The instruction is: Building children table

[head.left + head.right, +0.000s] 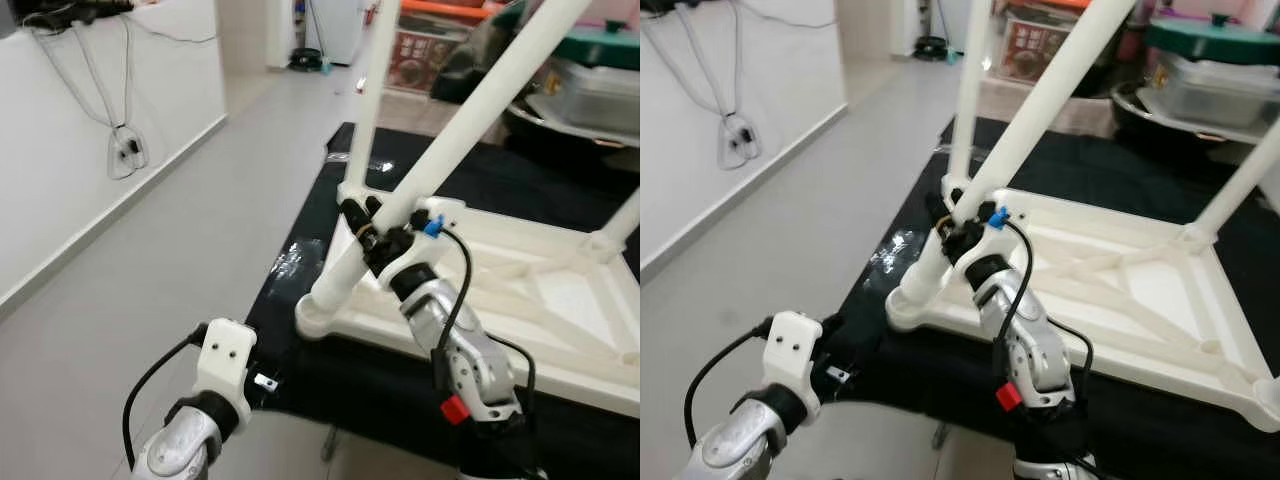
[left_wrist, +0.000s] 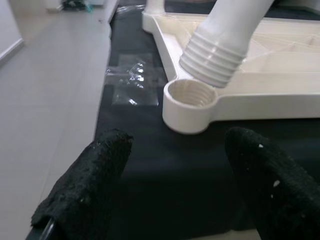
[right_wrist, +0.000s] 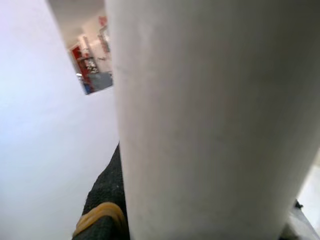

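An upside-down white children's table top (image 1: 560, 300) lies on a black mat (image 1: 520, 180). One white leg (image 1: 372, 90) stands upright in its far left corner, and another leg (image 1: 620, 225) rises at the right. My right gripper (image 1: 372, 235) is shut on a third, tilted leg (image 1: 470, 120). That leg's threaded end (image 2: 215, 60) hangs slanted just above the near left corner socket (image 2: 187, 100) and is not inside it. My left gripper (image 2: 175, 165) is open low over the mat, a short way in front of that socket, holding nothing.
Grey floor (image 1: 180, 250) runs along the mat's left side up to a white wall with hanging cables (image 1: 125, 150). A crumpled clear plastic piece (image 2: 132, 85) lies on the mat near the socket. Pots and boxes (image 1: 590, 80) crowd the far right.
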`<state>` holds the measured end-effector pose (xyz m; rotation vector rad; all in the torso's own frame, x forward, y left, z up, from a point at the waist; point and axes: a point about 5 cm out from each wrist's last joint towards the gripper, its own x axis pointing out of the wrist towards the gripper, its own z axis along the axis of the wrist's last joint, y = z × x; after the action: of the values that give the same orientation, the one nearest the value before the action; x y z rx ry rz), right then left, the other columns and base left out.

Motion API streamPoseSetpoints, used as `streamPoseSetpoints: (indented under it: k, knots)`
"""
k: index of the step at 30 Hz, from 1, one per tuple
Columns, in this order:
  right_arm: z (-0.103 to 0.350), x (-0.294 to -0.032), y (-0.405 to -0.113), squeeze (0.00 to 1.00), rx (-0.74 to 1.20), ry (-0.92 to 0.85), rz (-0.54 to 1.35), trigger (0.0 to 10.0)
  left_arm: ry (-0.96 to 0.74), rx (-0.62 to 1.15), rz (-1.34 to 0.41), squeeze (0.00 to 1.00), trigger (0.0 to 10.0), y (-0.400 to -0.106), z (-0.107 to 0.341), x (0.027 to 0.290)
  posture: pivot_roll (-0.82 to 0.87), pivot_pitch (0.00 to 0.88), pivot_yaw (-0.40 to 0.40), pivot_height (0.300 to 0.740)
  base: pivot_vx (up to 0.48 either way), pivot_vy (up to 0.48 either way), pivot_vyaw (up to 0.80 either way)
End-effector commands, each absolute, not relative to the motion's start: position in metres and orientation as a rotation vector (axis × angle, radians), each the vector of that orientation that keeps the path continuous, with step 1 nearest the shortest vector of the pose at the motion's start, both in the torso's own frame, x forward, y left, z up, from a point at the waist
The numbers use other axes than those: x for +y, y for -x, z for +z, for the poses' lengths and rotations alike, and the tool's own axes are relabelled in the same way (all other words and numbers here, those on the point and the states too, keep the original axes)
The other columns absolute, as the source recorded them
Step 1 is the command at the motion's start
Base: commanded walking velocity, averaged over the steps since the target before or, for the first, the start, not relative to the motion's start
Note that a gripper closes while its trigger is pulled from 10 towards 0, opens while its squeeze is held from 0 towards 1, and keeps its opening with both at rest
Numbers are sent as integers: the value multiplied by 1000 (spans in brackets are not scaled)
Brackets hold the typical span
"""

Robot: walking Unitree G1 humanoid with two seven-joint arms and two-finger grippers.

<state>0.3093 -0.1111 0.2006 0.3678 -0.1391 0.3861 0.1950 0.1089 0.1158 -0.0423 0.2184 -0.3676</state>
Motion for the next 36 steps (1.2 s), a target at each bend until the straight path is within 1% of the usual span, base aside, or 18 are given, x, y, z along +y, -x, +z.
streamPoseSetpoints:
  k: [1, 10, 13, 16, 18, 21, 28, 30, 34, 36]
  knots:
    - [204, -112, -309, 0, -164, -360, 377, 10000, 24, 216, -361, 0, 10000, -199, 117, 111, 148, 22, -70, 740, 0, 0, 0]
    - [207, -112, -308, 0, -178, -349, 388, 10000, 33, 183, -315, 0, 10000, -202, 121, 114, 140, 20, -70, 740, 0, 0, 0]
    - [203, -116, -304, 0, -203, -241, 321, 10000, 0, 76, -263, 0, 10000, -207, 135, 116, 131, 19, -72, 740, 0, 0, 0]
    - [201, -118, -303, 0, -206, -204, 299, 10000, -14, 51, -244, 0, 10000, -208, 138, 116, 131, 19, -72, 740, 0, 0, 0]
    - [186, -120, -291, 0, -181, -141, 261, 10000, -11, 22, -186, 0, 10000, -207, 143, 120, 120, 23, -70, 740, 0, 0, 0]
    - [172, -119, -277, 0, -135, -105, 254, 10000, -38, 13, -164, 0, 10000, -208, 144, 125, 113, 19, -67, 740, 0, 0, 0]
    - [170, -119, -274, 0, -126, -99, 230, 10000, -43, -10, -169, 0, 10000, -209, 151, 124, 112, 20, -66, 740, 0, 0, 0]
    - [177, -119, -278, 0, -161, -88, 210, 10000, -47, -65, -141, 0, 10000, -216, 163, 123, 112, 17, -66, 740, 0, 0, -800]
    - [181, -119, -280, 0, -176, -84, 201, 10000, -46, -83, -130, 0, 10000, -218, 168, 123, 112, 17, -66, 740, 0, 0, -800]
    - [188, -120, -284, 0, -204, -85, 189, 10000, -43, -110, -108, 0, 10000, -221, 175, 124, 113, 15, -71, 740, 0, 0, 0]
